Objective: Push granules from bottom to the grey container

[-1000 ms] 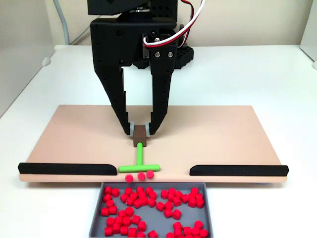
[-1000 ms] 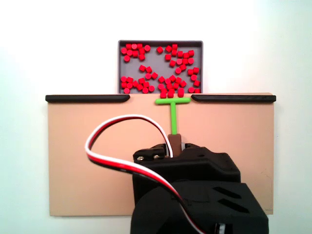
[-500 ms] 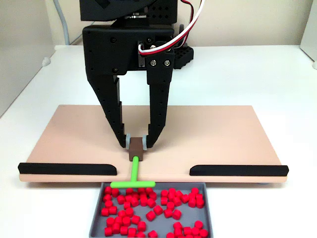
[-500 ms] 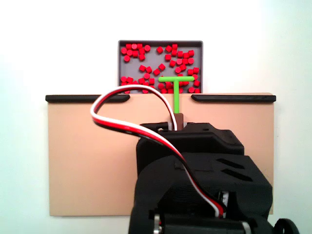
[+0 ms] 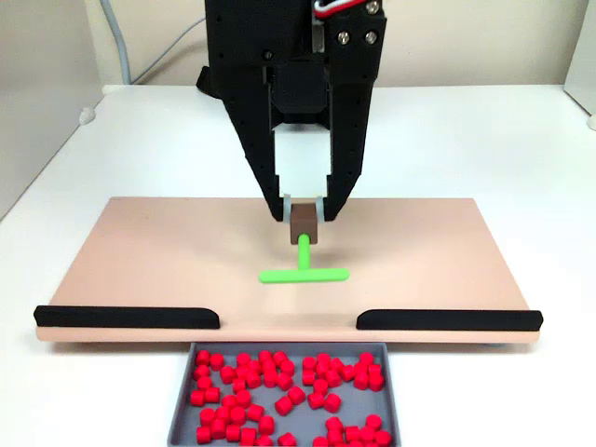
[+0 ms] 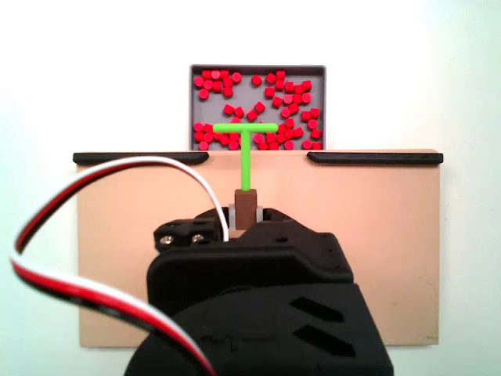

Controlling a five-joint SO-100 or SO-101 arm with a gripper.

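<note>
My black gripper (image 5: pixel 304 216) (image 6: pixel 245 218) is shut on the brown block handle (image 5: pixel 304 225) of the green T-shaped tool (image 5: pixel 303 275) (image 6: pixel 245 137). In a fixed view from the front, the tool's crossbar hangs over the middle of the tan board (image 5: pixel 140 261). In a fixed view from above, the crossbar overlaps the near part of the grey container (image 6: pixel 258 68), so the tool looks lifted. The red granules (image 5: pixel 279 372) (image 6: pixel 270 102) all lie inside the grey container (image 5: pixel 181 400), scattered loosely. I see none on the board.
Two black strips (image 5: pixel 126 317) (image 5: pixel 447 319) line the board's edge beside the container, with a gap between them in front of it. The board (image 6: pixel 117 251) rests on a white table. The arm's body and a red-white-black cable (image 6: pixel 70 286) cover the board's near part in the view from above.
The tool pushed three granules off the board's edge into the container. My gripper has since pulled back and risen with the tool in it.
</note>
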